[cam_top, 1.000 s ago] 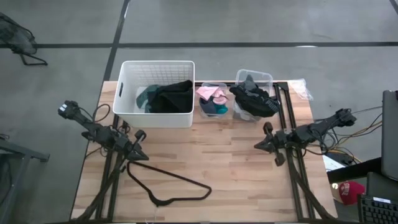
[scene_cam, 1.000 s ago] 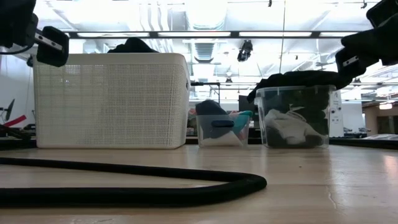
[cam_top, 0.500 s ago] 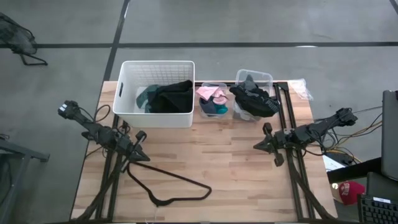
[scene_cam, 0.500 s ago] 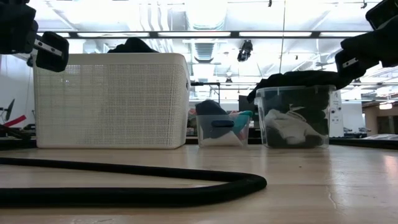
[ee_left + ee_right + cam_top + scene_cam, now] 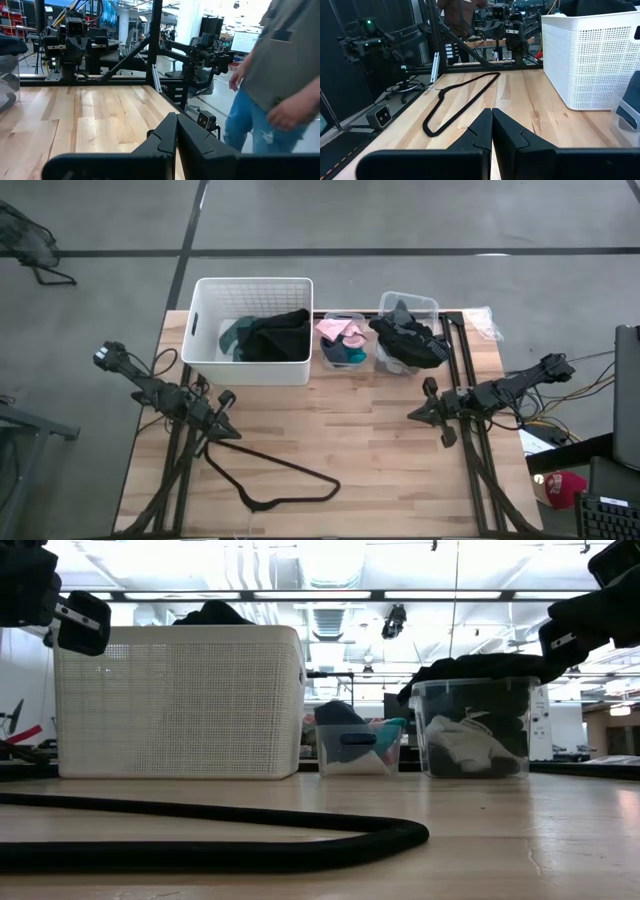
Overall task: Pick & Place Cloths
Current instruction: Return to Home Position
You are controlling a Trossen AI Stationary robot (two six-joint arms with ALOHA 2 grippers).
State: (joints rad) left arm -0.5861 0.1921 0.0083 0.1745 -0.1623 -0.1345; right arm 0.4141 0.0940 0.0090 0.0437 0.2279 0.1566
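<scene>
Over the wooden table (image 5: 350, 425), left tool (image 5: 176, 117) and right tool (image 5: 491, 111) closed, empty.

Floor (image 5: 400, 215): grey concrete, dark seam lines. Surface (image 5: 350, 440): light wood planks. Ceiling (image 5: 330, 565): white, rows of strip lights (image 5: 450, 594); illumination bright, overhead. Black frame post (image 5: 156, 40) at surface edge. Person (image 5: 280, 75) beside surface: grey top, blue jeans. Red cap (image 5: 562, 488) off surface, right side.

Counted on my worktop (image 5: 330, 430)
One white basket (image 5: 250, 370), one small clear bin (image 5: 346, 367), one larger clear bin (image 5: 426, 304), one black hanger (image 5: 200, 812); three heaps of cloths (image 5: 280, 335), too bundled to count singly.
</scene>
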